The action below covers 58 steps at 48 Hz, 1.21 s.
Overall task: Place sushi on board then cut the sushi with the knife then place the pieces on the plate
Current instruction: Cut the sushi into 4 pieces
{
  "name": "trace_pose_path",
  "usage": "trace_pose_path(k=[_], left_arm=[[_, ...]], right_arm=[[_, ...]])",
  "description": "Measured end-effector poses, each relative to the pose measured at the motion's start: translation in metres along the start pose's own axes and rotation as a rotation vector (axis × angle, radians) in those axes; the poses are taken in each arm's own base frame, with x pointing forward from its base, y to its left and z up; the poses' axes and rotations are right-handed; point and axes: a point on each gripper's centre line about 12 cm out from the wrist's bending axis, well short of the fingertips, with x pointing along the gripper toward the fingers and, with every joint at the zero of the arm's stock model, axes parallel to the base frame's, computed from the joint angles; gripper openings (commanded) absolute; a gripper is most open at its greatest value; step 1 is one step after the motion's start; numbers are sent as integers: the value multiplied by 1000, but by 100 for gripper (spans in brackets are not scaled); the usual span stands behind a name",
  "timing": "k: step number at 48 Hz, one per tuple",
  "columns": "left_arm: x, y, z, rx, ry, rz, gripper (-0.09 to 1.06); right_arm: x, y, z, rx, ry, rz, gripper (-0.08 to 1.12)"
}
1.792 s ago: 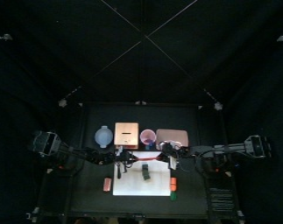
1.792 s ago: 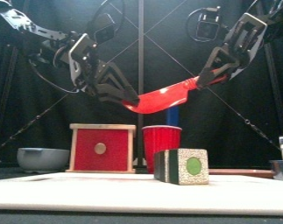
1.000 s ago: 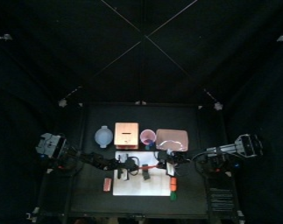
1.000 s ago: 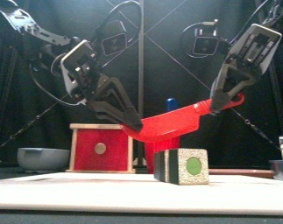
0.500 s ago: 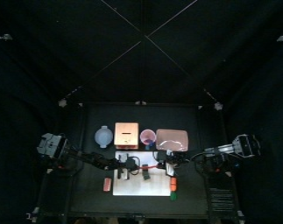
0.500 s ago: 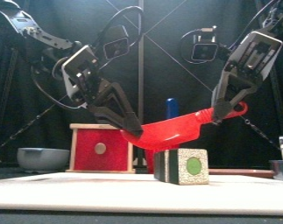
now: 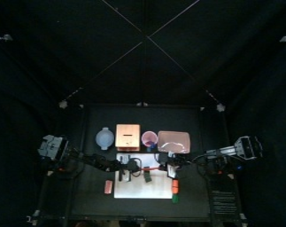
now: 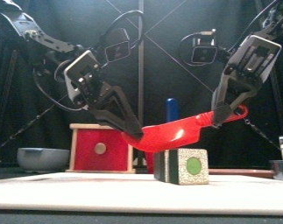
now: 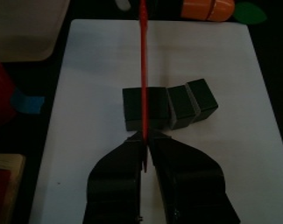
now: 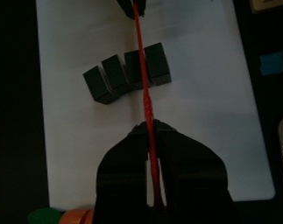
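Note:
A red toy knife hangs across the board, one end in each gripper. My left gripper is shut on its lower end and my right gripper is shut on its higher end. The blade's bottom edge sits right at the top of the dark green sushi roll on the white cutting board; whether it touches, I cannot tell. In the left wrist view the knife runs edge-on over the fanned sushi blocks. The right wrist view shows the same knife over the blocks.
Behind the board stand a wooden box with a red drawer front, a red cup with a blue knife, and a blue-grey bowl. The pink tray lies at back right. Small toy foods lie beside the board.
Both grippers have come down together with the red knife, from well above the cup to the top of the sushi roll. The roll has not moved.

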Motion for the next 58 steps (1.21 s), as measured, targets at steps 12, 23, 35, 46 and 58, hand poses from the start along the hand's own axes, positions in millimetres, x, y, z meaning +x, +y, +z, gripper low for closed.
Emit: trace_pose_path(k=[12, 23, 35, 46, 58], left_arm=[[2, 0, -2, 3, 7, 1, 51], [6, 0, -8, 6, 24, 4, 51], [14, 0, -15, 11, 46, 8, 51], [18, 4, -19, 9, 60, 18, 51], [20, 17, -18, 10, 59, 40, 51]], right_arm=[[6, -2, -5, 1, 24, -7, 34], [19, -5, -14, 7, 71, -20, 34], [32, -8, -24, 9, 124, -34, 34], [36, -10, -27, 11, 139, -40, 34], [37, -21, -25, 25, 136, -65, 34]])
